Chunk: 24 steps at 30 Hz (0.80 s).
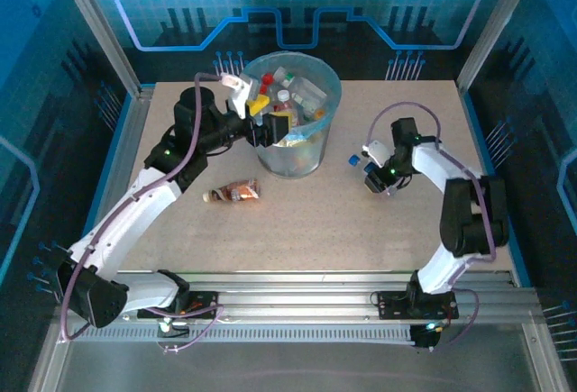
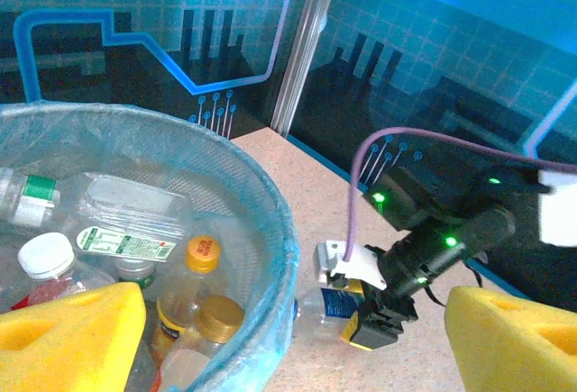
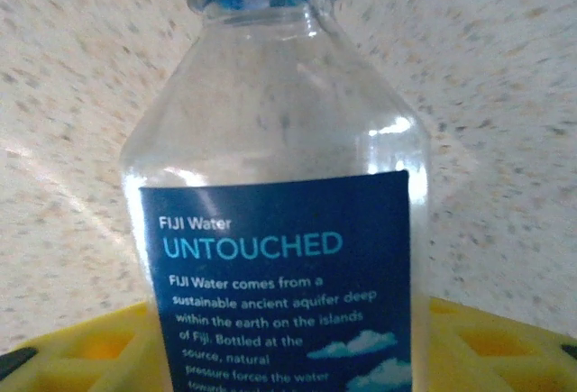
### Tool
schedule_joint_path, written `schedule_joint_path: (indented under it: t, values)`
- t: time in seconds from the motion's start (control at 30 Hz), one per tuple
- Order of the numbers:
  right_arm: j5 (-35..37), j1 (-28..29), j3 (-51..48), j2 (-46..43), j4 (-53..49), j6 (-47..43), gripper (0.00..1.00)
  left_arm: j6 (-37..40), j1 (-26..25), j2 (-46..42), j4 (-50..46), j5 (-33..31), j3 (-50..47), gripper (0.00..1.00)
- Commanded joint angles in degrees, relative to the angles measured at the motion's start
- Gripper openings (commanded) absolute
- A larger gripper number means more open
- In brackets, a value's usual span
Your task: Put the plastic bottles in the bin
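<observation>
The water bottle [image 1: 363, 168] lies on its side on the right half of the counter [image 1: 297, 239], between the bin [image 1: 297, 159] and the right edge. Its blue cap [image 1: 353, 160] points toward the bin. The right hand [image 1: 376, 177] sits at its base end, in line with the long axis, with yellow pads either side of the labelled body. Whether they clamp it cannot be told. The bin stands left of this bottle near the far edge, so the carry looks short: leftward and up over the rim. The left hand [image 1: 265, 114] hangs at the bin's left rim, spread wide and empty. A brown bottle [image 1: 233, 194] lies in front of the bin, nearer the left arm.
</observation>
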Motion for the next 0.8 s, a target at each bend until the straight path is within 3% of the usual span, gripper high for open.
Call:
schedule_joint_path:
  t: [0.0,0.17,0.37,0.6,0.77]
  values:
    - [-4.9,0.6,-3.4,-10.2,5.5,9.5,0.58,-5.2,-0.2,1.5,-1.6,0.2,3.4,0.86]
    - [-14.0,1.4,-10.9,-26.6,13.1,17.6,0.55,-9.5,-1.4,4.8,-3.2,7.7,6.4,0.85]
    - [-23.5,3.2,-18.2,-42.6,20.1,25.4,0.53,-5.4,-8.4,11.1,-14.9,10.6,14.7,0.83]
    - [-25.7,11.3,-17.7,-47.2,20.4,25.8,0.53,-7.7,-13.5,15.6,-14.1,13.3,16.1,0.77]
    - [-25.2,15.7,-16.9,-45.2,21.8,25.5,0.53,-9.0,-13.9,16.6,-15.6,13.4,16.7,0.64]
